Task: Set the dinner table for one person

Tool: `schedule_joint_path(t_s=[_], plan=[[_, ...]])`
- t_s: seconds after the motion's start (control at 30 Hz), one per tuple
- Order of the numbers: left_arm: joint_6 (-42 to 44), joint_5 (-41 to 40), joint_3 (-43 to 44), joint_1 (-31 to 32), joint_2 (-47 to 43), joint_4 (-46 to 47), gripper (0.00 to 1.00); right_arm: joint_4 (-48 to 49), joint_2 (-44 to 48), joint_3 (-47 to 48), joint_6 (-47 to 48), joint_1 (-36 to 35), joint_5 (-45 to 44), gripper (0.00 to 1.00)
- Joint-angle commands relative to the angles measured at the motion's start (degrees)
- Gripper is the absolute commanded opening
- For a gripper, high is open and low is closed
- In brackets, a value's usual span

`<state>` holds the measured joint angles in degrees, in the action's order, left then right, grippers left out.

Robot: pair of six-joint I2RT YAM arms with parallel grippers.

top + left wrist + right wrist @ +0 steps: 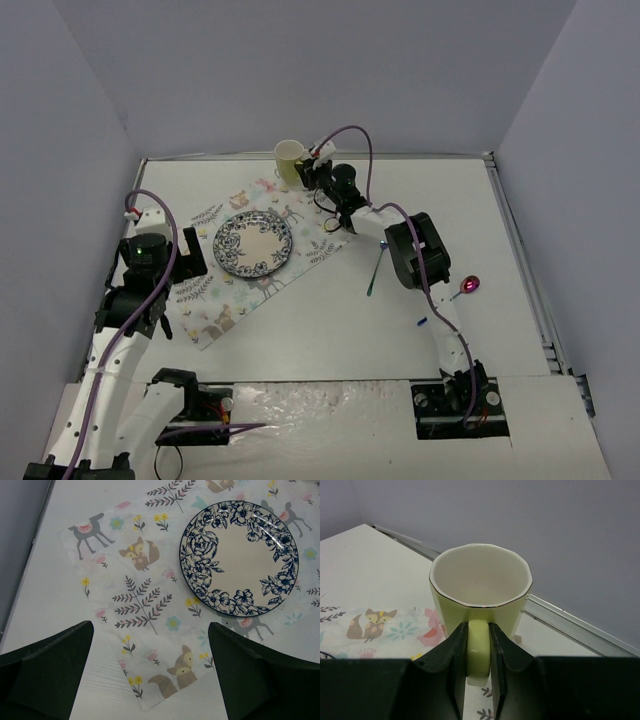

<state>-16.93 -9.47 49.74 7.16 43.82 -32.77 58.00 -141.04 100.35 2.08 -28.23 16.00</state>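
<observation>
Near: left gripper (150, 630) jaws wide apart, gripping nothing, hovering over placemat (140, 600). Plate (239, 555) lies just beyond jaws, to right. Dinner table (330, 335) lies beneath the 2 grippers. Spoon (374, 272) on bare tabletop, well apart from either.

Far: right gripper (477, 630) jaws clamped on handle of yellow-green mug (480, 580), upright at placemat's far edge.

Likely step: setting mug down. Keep it level, seat base flat, then release and back straight off handle. Cannot tell if base touches.
</observation>
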Motion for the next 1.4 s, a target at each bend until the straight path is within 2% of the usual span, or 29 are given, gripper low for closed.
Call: schedule_joint_path(t_s=[0.0,0.37,0.6,0.8,0.87,0.93,1.07,1.17,1.23,1.37], plan=[[0.14,-0.40,0.52,-0.30,0.53,2.69,0.97,12.59,1.37,7.12,1.86,-0.51,1.29,0.00],[0.23,-0.02,0.54,-0.30,0.83,2.88,0.97,12.04,-3.96,10.74,2.06,0.10,2.71,0.00],[0.23,-0.01,0.54,-0.30,0.65,2.71,0.97,13.78,-3.67,8.10,2.76,0.20,2.42,0.01],[0.23,0.06,0.54,-0.30,0.56,2.79,0.97,15.39,-0.30,3.37,4.17,0.56,0.35,0.35],[0.23,-0.02,0.54,-0.30,0.56,2.79,0.97,16.45,1.29,1.18,4.24,0.96,-0.38,0.52],[0.23,-0.10,0.54,-0.30,0.56,2.79,0.97,17.58,3.92,-1.90,4.25,1.35,-1.41,0.63],[0.23,0.16,0.62,-0.30,0.56,2.63,0.97,17.02,12.17,-10.74,4.33,2.01,-6.58,0.70],[0.14,0.08,0.71,-0.39,0.40,2.62,0.97,12.82,19.81,-16.35,4.08,2.45,-11.19,0.81],[0.14,-0.02,0.71,-0.39,0.12,2.53,0.97,6.91,25.35,-21.23,3.43,2.42,-17.50,0.86],[-0.03,-0.25,0.82,-0.45,-0.25,2.15,0.97,-10.16,36.38,-27.74,-2.63,2.39,-28.58,0.90]])
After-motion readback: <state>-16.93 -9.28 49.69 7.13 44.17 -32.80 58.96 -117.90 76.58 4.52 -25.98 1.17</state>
